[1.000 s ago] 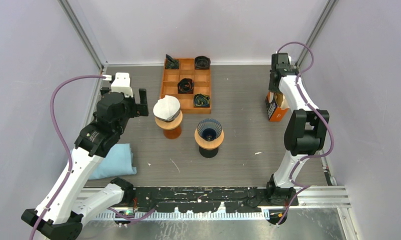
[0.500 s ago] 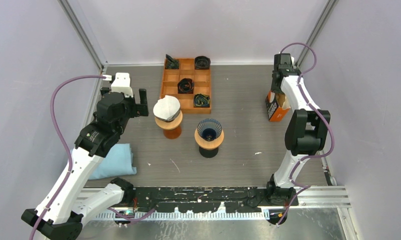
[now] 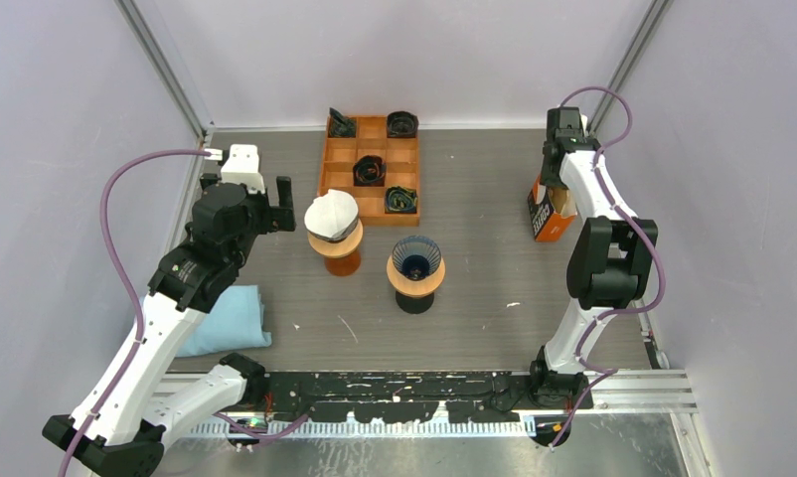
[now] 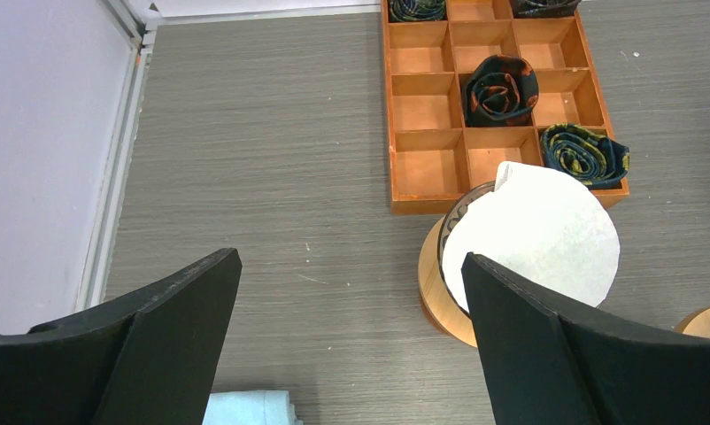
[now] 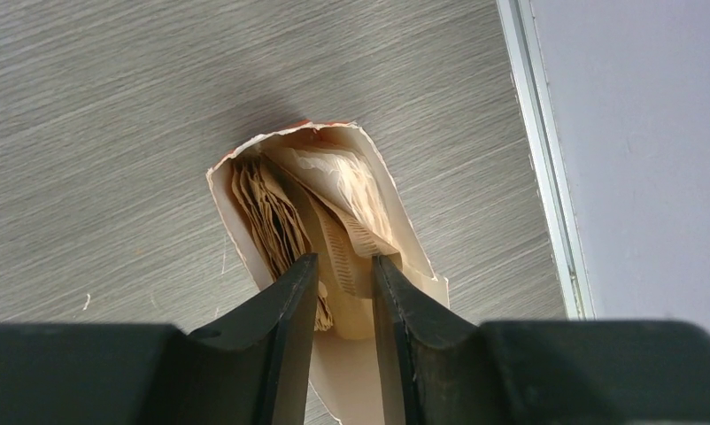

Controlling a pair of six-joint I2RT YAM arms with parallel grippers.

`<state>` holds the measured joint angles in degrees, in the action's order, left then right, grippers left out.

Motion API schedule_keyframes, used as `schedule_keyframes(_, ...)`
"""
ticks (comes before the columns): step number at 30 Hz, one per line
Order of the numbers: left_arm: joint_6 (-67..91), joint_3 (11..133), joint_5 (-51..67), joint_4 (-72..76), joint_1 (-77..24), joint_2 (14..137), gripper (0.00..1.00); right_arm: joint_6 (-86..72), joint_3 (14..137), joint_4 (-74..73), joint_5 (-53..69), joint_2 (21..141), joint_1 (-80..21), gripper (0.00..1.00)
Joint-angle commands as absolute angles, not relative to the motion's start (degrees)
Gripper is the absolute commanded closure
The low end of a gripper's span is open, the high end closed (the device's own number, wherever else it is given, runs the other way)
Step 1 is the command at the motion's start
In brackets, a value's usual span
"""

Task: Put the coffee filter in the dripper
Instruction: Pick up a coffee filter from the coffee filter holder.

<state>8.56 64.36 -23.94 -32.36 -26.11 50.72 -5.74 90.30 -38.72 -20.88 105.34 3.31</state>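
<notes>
Right pincer [image 5: 344, 261] is nose-down in the torn-open mouth of the orange filter box [image 5: 230, 208], which stands at the far right of the bench [image 4: 245, 133], near the right wall. Its jaws are narrowly parted. The crimped seam of a pale paper filter [image 5: 347, 235] runs up between the fingertips, and no pinch on it is visible. A stack of brown filters [image 5: 267, 217] sits pressed against the box's left wall, just beside the left fingertip. Left pincer [image 4: 350, 257] is spread wide and holds nothing. It hovers over bare bench just left of the orange dripper [image 4: 433, 288]. A white coffee filter [image 4: 537, 239] is in that dripper's mouth. It shows as a broad pale face with a small tab at its upper edge, and it covers most of the rim. A second dripper [image 3: 415, 260] stands near the first, toward the bench centre and closer to the arm bases, apart from it. It has a dark blue ribbed cone on a wooden collar over a black base. A wooden compartment tray [image 4: 391, 133] lies just beyond the orange dripper, with rolled dark fabric [image 4: 500, 88] in several cells. A folded light blue cloth [image 3: 226, 318] lies at the near left, partly under the left arm.
</notes>
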Motion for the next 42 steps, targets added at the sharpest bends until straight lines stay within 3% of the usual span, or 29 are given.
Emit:
schedule_keyframes(1,8.8,64.5,-23.5,-28.2,-25.8,49.7,0.01,-6.5,90.8,-38.0,-21.2,101.0,4.0,0.64)
schedule_keyframes(7,8.8,64.4,-23.5,-28.1,-25.8,49.6,0.01,-6.6,90.8,-38.1,-19.4,101.3,4.6,0.65)
schedule_keyframes(29,8.8,64.4,-23.3,-28.2,-25.8,49.3,0.01,-7.1,91.2,-37.8,-14.1,99.4,5.6,0.89)
schedule_keyframes(42,9.0,64.3,-20.4,-27.5,-25.8,48.4,0.01,-7.8,92.4,-40.2,-14.0,94.0,5.6,0.96)
